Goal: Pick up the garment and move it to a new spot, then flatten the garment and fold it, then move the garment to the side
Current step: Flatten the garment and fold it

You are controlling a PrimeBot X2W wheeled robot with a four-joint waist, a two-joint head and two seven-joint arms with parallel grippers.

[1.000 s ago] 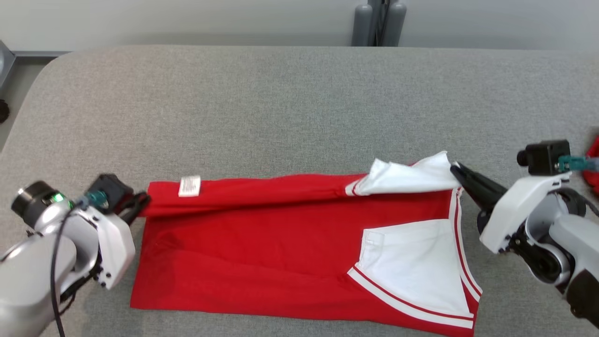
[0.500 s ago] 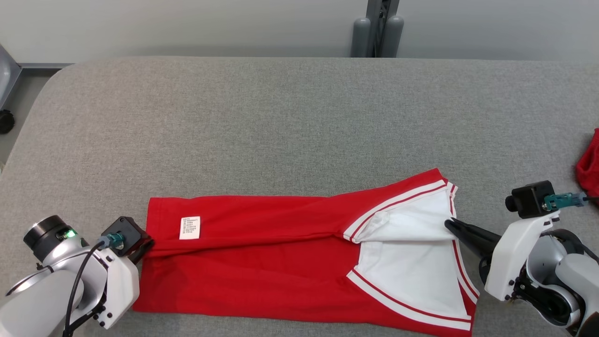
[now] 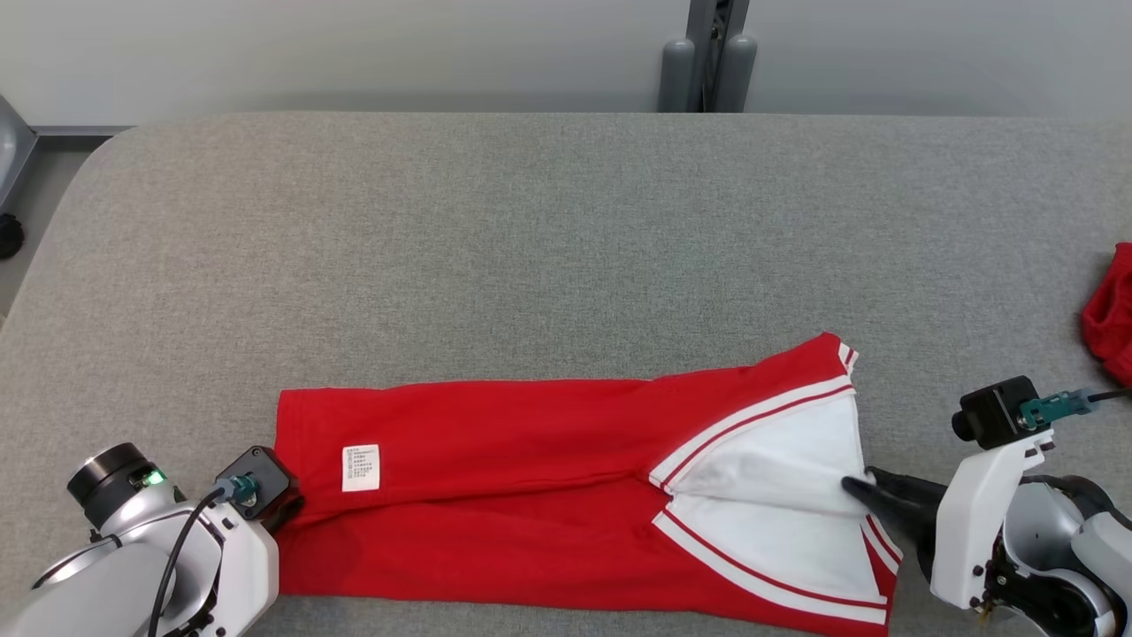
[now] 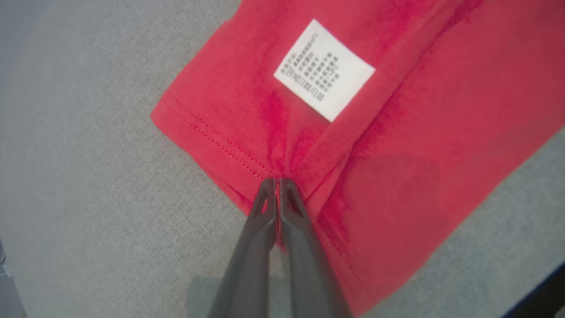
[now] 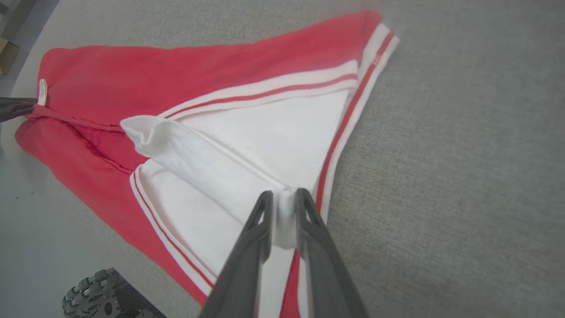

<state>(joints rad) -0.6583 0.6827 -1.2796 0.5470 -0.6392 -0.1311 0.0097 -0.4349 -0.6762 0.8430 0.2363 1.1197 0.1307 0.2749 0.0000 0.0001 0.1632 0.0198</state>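
Observation:
The red garment [image 3: 531,460] with white, red-striped trim lies along the near edge of the grey table [image 3: 531,248], its far long edge folded toward me. My left gripper [image 4: 277,181] is shut on the red hem at the garment's left end [image 3: 287,509], beside the white care label [image 4: 324,70]. At the right end, my right gripper [image 5: 282,194] sits low with its jaws slightly apart. A fold of white fabric [image 5: 220,163] still lies between its fingers [image 3: 853,485].
A second red cloth [image 3: 1110,318] lies at the table's right edge. Two grey posts [image 3: 703,71] stand behind the far edge. The table's rounded left corner [image 3: 80,177] drops to the floor. A dark ridged wheel [image 5: 97,296] shows below the near edge.
Both grippers have drawn the garment's far edge toward me and lowered it, folding it over the body. The right jaws have parted a little. The head camera has shifted.

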